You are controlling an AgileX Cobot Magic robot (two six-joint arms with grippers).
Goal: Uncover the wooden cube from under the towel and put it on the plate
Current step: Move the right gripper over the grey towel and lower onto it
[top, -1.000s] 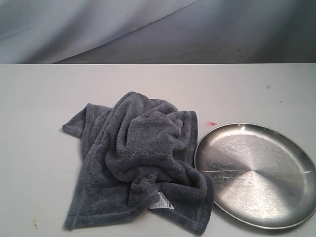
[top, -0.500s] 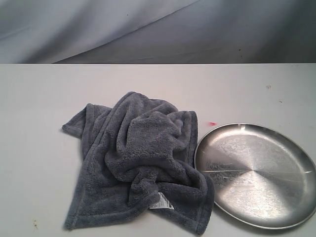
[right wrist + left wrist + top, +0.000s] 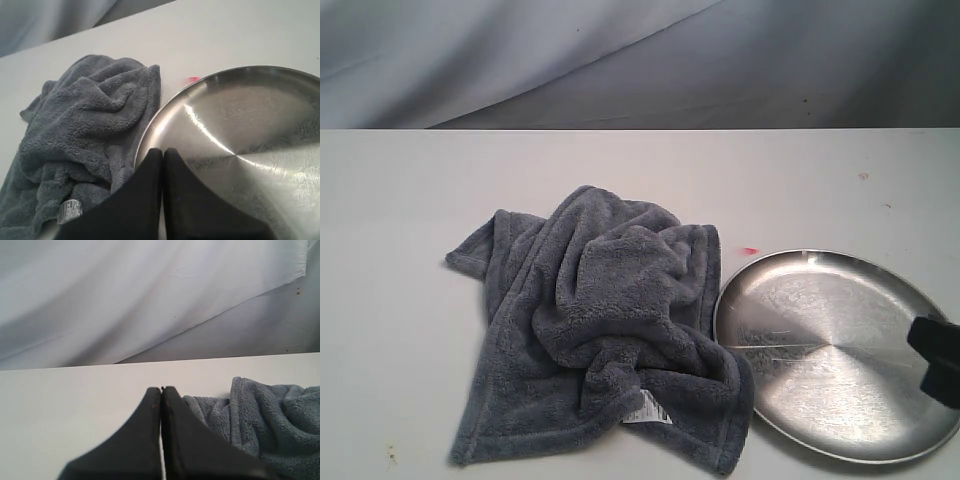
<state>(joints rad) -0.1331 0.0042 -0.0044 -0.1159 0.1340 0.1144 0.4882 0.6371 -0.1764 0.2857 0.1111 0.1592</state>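
Note:
A dark grey fluffy towel (image 3: 605, 330) lies bunched on the white table, its white care tag (image 3: 647, 408) near the front. The wooden cube is hidden; nothing of it shows. The silver plate (image 3: 835, 355) sits just right of the towel and holds nothing. My right gripper (image 3: 935, 362) enters at the right edge above the plate's rim; in its wrist view it (image 3: 163, 151) is shut, empty, over the plate (image 3: 240, 130) near the towel (image 3: 85, 130). My left gripper (image 3: 161, 390) is shut and empty, with the towel (image 3: 270, 415) beside it; it is out of the exterior view.
A small pink mark (image 3: 749, 250) lies on the table behind the plate. Grey-white fabric (image 3: 620, 60) hangs behind the table's far edge. The table (image 3: 400, 200) is bare to the left and behind the towel.
My right gripper has come into the exterior view at the right edge, over the plate. The towel and plate have not moved.

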